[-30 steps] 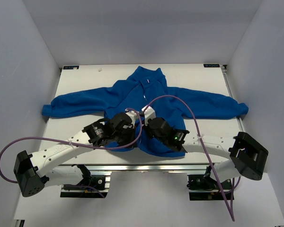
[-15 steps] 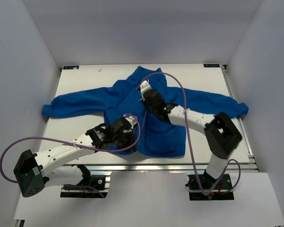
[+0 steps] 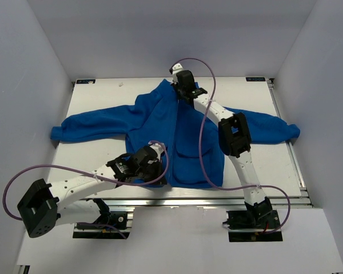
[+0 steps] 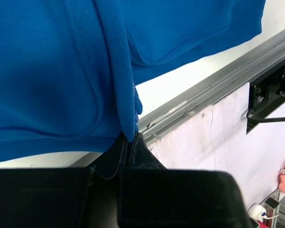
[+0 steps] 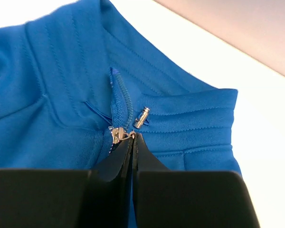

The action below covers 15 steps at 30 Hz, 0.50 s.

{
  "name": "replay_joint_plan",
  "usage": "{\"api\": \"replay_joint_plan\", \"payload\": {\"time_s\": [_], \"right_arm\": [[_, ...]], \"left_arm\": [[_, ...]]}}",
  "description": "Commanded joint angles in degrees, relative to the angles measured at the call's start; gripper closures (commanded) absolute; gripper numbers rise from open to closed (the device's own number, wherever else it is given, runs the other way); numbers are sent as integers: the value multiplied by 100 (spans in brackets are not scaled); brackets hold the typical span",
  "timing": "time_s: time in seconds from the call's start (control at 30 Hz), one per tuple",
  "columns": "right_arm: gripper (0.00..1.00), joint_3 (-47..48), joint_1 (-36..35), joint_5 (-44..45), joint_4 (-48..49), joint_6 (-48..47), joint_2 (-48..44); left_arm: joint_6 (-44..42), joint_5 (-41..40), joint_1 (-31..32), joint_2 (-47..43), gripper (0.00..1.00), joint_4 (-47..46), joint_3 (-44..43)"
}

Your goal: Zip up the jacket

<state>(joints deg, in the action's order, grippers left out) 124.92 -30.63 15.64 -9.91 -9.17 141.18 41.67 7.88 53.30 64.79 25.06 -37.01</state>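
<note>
The royal-blue jacket (image 3: pixel 154 117) lies flat on the white table (image 3: pixel 103 94), collar at the far side, sleeves spread left and right, front closed up to the collar. My right gripper (image 3: pixel 178 85) reaches to the collar. In the right wrist view it (image 5: pixel 132 136) is shut on the metal zipper pull (image 5: pixel 117 134) at the base of the collar (image 5: pixel 180 109). My left gripper (image 3: pixel 155 167) is at the near hem. In the left wrist view it (image 4: pixel 130 140) is shut on the bottom hem (image 4: pixel 126 118) at the zipper line.
An aluminium rail (image 3: pixel 206 201) runs along the table's near edge, also in the left wrist view (image 4: pixel 204 90). Purple cables (image 3: pixel 203 131) loop over the jacket and off the left arm. Grey enclosure walls stand at the left, right and back.
My right gripper has travelled from the jacket's lower middle up the front to the collar, with the right arm stretching out. The left gripper has stayed at the near hem.
</note>
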Motion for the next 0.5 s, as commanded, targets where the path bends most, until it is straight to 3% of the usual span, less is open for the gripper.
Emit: {"api": "replay_joint_plan", "payload": {"time_s": [0.0, 0.13, 0.3, 0.37, 0.4, 0.43, 0.47], "right_arm": [[100, 524, 584, 238, 1939, 143, 102], [100, 1209, 743, -119, 2063, 311, 532], [100, -62, 743, -1535, 2388, 161, -90], [72, -423, 717, -2047, 2363, 135, -415], [43, -512, 708, -2091, 2240, 135, -547], [31, -487, 699, -2135, 2065, 126, -600], [24, -452, 699, -2135, 1889, 108, -662]], "left_arm": [[166, 1366, 172, -28, 100, 710, 273], [183, 1357, 172, -28, 100, 799, 317], [298, 892, 155, 182, 97, 1175, -6], [315, 672, 146, 322, 78, 1334, -244], [298, 488, 111, 367, 46, 1439, -297], [289, 408, 93, 393, 35, 1519, -498], [246, 373, 76, 411, 32, 1624, -621]]}}
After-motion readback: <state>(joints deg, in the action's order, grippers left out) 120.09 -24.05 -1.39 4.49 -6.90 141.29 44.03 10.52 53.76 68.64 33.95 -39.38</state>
